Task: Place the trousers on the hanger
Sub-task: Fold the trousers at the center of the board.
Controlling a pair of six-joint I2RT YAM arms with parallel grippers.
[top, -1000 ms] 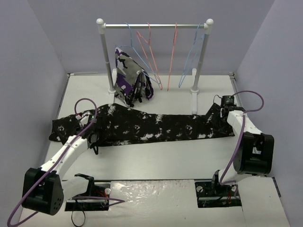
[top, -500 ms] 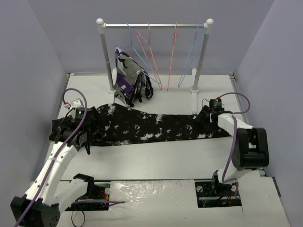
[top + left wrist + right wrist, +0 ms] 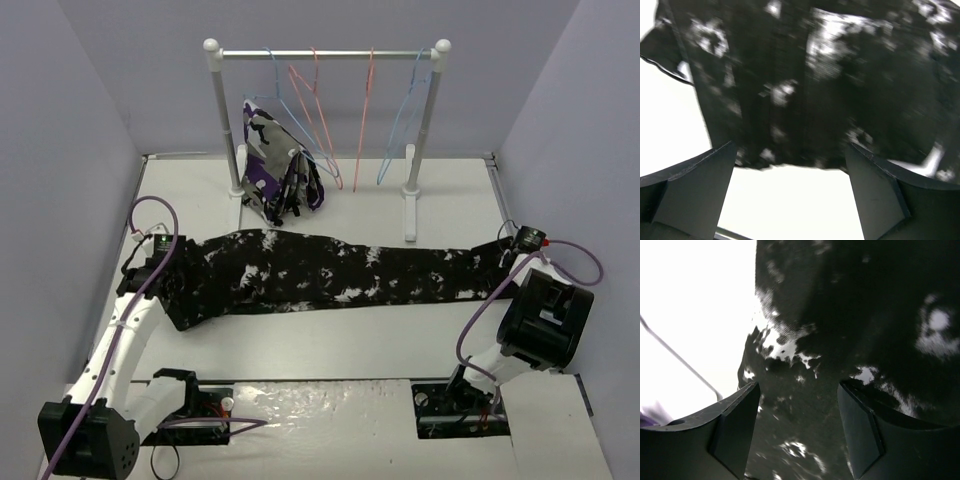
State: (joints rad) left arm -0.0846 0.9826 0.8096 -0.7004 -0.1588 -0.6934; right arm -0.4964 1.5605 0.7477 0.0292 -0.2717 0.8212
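The black trousers [image 3: 330,275] with white splotches lie stretched left to right across the table. My left gripper [image 3: 158,272] is at their wide left end. In the left wrist view it [image 3: 790,150] stands open over bare white table, with the trousers' [image 3: 840,75] edge just beyond its tips. My right gripper [image 3: 505,258] is at the narrow right end. In the right wrist view its fingers [image 3: 799,385] stand part closed, and trousers fabric [image 3: 865,300] fills the gap between them. A bare light-blue hanger [image 3: 400,125] hangs at the right of the rail.
A white rack [image 3: 225,120] stands at the back. On its rail hang two pink-red hangers [image 3: 368,110] and another light-blue hanger carrying a purple, white and black garment [image 3: 275,175]. The rack's right foot [image 3: 410,215] stands just behind the trousers. Grey walls close in both sides.
The whole pair of trousers has slid to the right, following my right gripper, which closed on the right end and pulled toward the right wall. My left gripper has opened and let go.
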